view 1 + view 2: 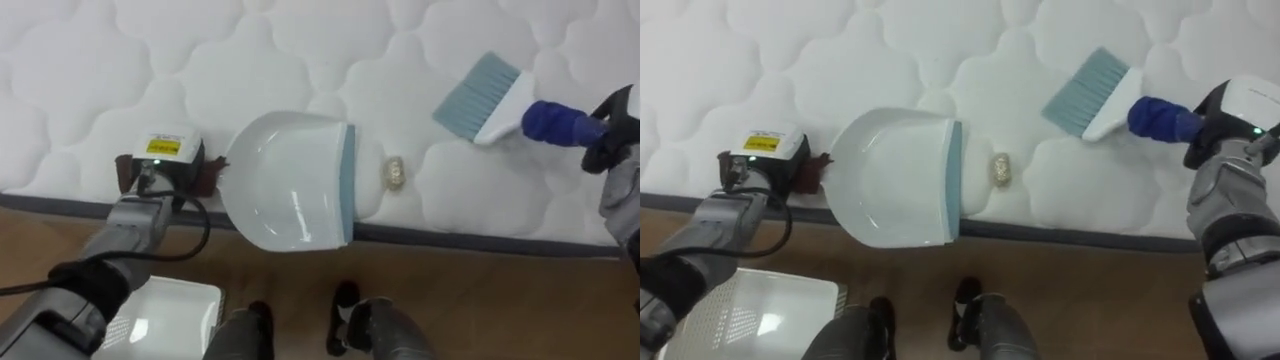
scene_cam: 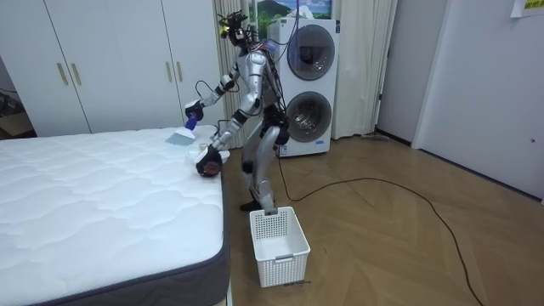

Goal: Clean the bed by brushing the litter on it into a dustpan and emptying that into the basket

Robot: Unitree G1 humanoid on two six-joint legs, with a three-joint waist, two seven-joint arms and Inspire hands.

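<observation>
A small crumpled beige scrap [image 1: 395, 172] lay on the white quilted mattress [image 1: 120, 70] near its edge, just beside the grey-blue lip of a white plastic dustpan [image 1: 290, 185]. The left hand [image 1: 160, 165] appeared to grip the dustpan's handle, though its fingers were largely hidden. The right hand [image 1: 1225, 130] was curled round the blue handle of a pale-bristled brush [image 1: 1090, 90], bristles apart from the scrap. Sweeping seemed about to begin: the brush would need to land behind the scrap and draw it over the lip, with the dustpan held steady.
</observation>
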